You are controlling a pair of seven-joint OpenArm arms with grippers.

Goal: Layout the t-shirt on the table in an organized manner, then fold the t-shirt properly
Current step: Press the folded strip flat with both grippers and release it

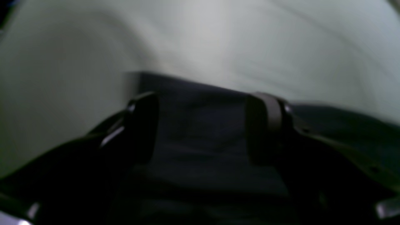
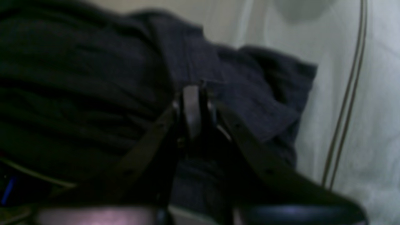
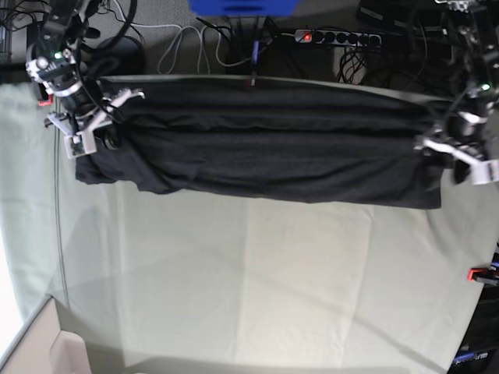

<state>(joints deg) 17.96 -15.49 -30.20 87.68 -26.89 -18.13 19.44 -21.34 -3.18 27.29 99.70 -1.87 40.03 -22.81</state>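
The black t-shirt (image 3: 265, 156) lies bunched in a long band across the far part of the table (image 3: 234, 273), lengthwise folds running along it. In the base view my right gripper (image 3: 97, 132) is at the band's left end. The right wrist view shows that gripper (image 2: 193, 93) shut, its tips pinched into the dark fabric (image 2: 237, 81). My left gripper (image 3: 460, 156) is at the band's right end. In its wrist view the left gripper (image 1: 204, 125) stands open, jaws wide apart, with the shirt's edge (image 1: 200, 93) lying between and below them.
The pale grey-green cloth covers the whole near half of the table. Red clamps sit at the right edge (image 3: 477, 273) and the far left (image 3: 43, 100). A thin cable (image 2: 347, 93) runs over the cloth by the right gripper. A power strip (image 3: 335, 37) and wires lie behind the table.
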